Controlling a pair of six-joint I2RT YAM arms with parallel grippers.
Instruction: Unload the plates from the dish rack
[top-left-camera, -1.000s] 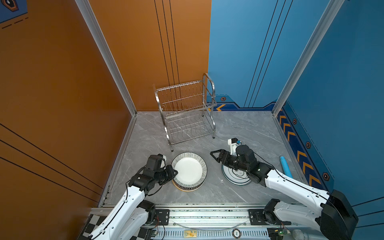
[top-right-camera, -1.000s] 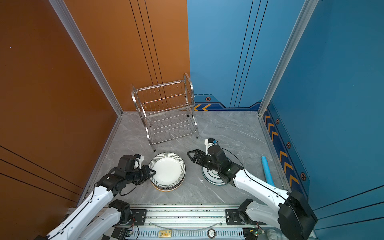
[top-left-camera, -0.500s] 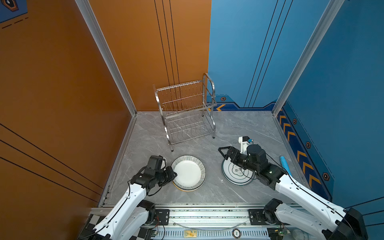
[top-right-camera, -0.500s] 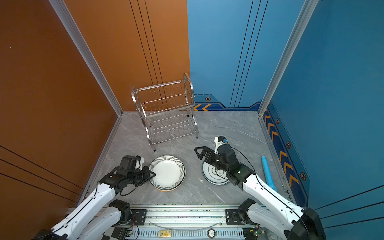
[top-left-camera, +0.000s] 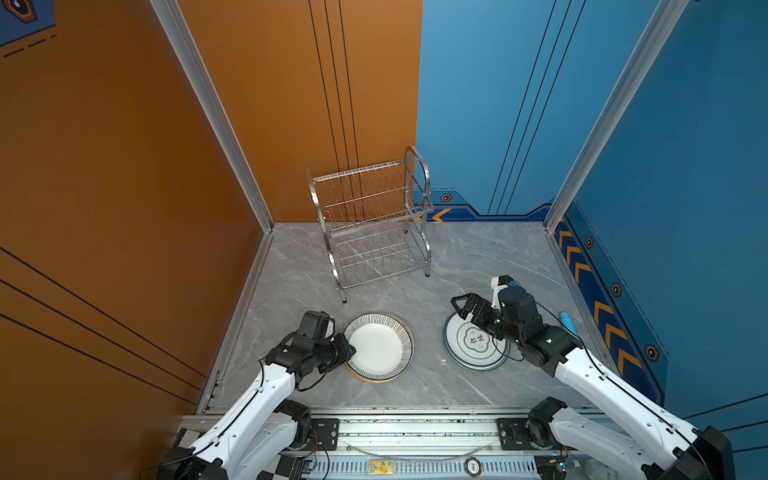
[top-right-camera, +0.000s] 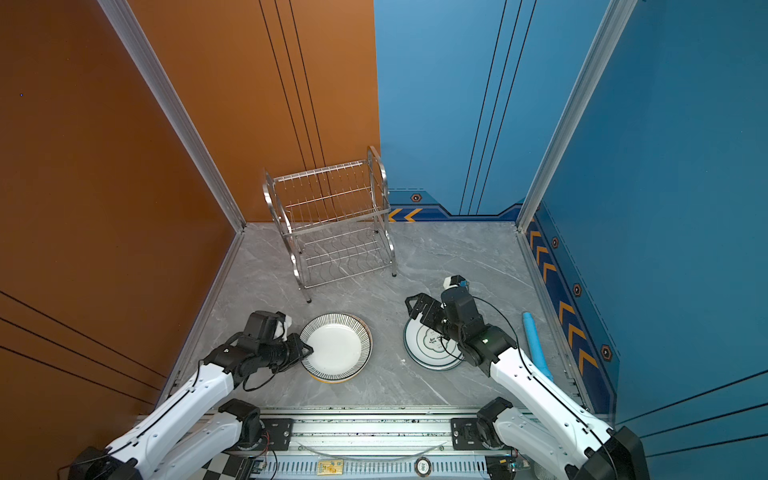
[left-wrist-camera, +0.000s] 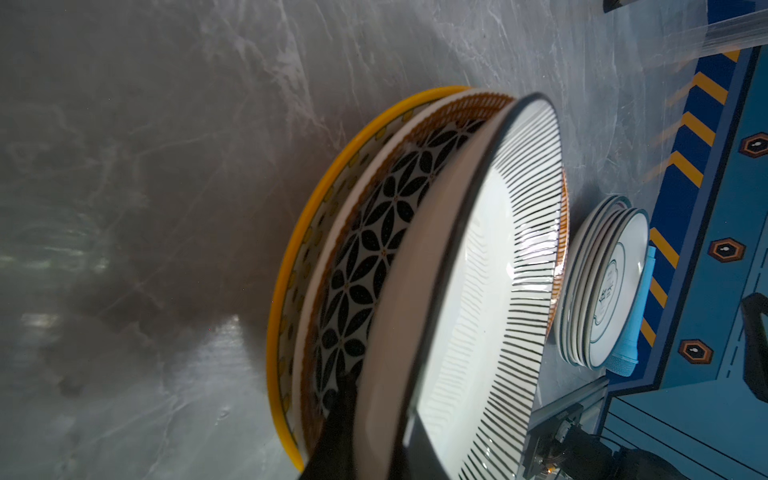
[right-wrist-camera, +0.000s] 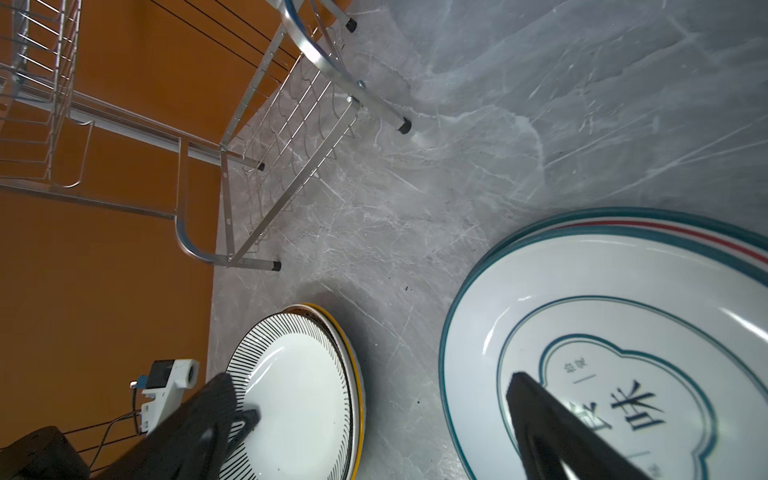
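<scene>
Both top views: bright, even overhead light, sharp; shadows soft. Orange wall darkens toward eight o'clock; blue wall brightest at twelve. Left wrist view: dimmer, table hazy, striped plate blurred at its near rim, glare streaks across it. Right wrist view: crisp, highlights on teal-rimmed plate.

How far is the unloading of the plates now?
Done: the shiny steel wire dish rack stands empty. In hand: the left fingers hold the rim of the black-striped white plate, tilted atop a patterned stack on the grey marble table. The right fingers are open above the stack of teal-rimmed white plates. Left: release it, withdraw.
</scene>
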